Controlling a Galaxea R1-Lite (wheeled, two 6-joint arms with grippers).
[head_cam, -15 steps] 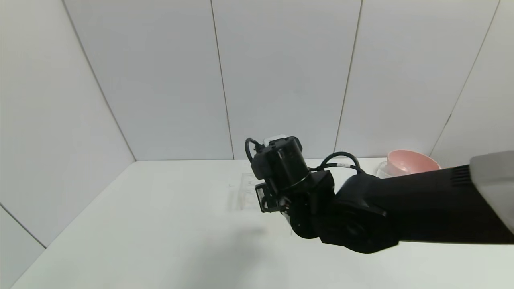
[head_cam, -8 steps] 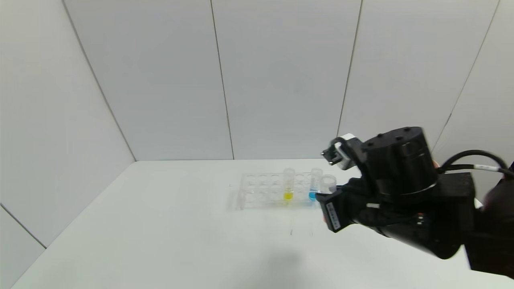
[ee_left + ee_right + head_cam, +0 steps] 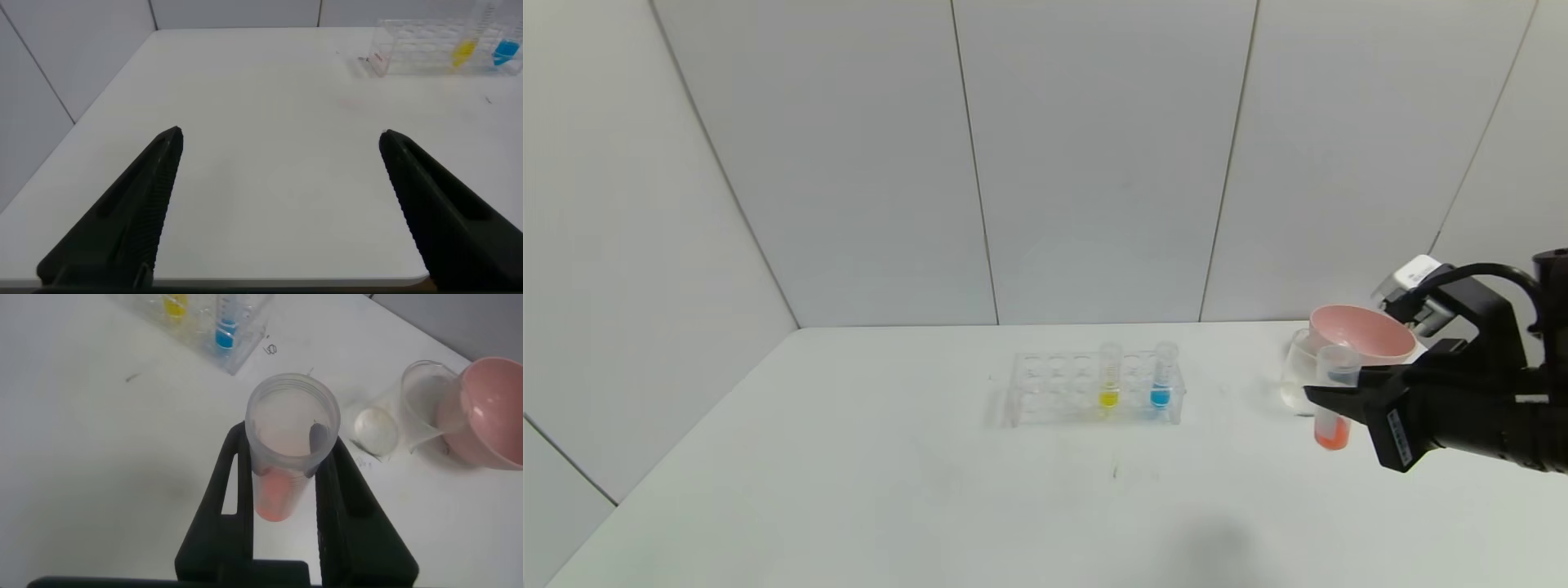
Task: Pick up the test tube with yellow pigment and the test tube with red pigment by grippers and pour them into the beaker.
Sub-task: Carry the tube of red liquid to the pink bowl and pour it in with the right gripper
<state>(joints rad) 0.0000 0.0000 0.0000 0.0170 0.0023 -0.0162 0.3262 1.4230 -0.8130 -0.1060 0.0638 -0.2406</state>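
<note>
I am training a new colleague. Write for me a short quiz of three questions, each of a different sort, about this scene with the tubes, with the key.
1. True or false: the right gripper is shut on the clear test tube with orange-red liquid, held upright.
2. Which coloured tubes stand in the clear plastic rack?
A. yellow and blue
B. red and blue
C. yellow only
3. Fill in: the clear glass beaker stands beside the ____ bowl.

Key
1. True.
2. A: the small clear tube with yellow liquid and the one with blue liquid.
3. Pink.
</note>
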